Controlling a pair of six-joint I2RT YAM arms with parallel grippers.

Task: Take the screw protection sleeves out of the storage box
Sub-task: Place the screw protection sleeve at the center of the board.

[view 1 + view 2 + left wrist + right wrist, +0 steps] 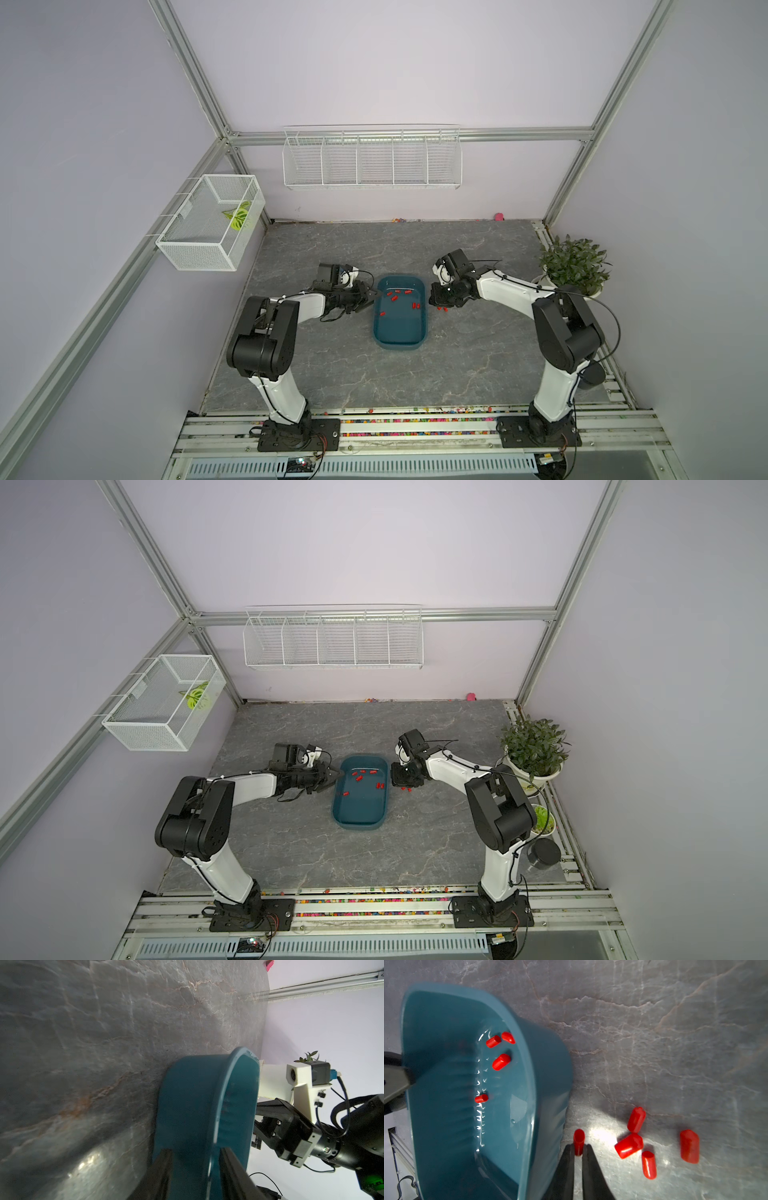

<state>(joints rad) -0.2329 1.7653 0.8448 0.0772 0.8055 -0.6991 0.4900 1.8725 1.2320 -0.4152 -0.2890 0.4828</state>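
Both top views: storage box (pixel 400 332) mid-counter (pixel 332 365), screw protection sleeves (pixel 395 296) scattered over its far half, more outside its right wall | Left wrist: left hand (pixel 196 1153) open across the box wall, one finger inside | Right wrist: right hand (pixel 580 1148) pinching a single sleeve (pixel 579 1138) just beside the box, four loose nearby.

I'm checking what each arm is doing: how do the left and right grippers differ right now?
The left gripper is open astride the storage box's wall, one finger inside, one outside; the right gripper pinches a red sleeve. The left gripper sits at the box's rim; the right gripper is outside it, low over the table beside four loose sleeves. Only the right one is closed on something.
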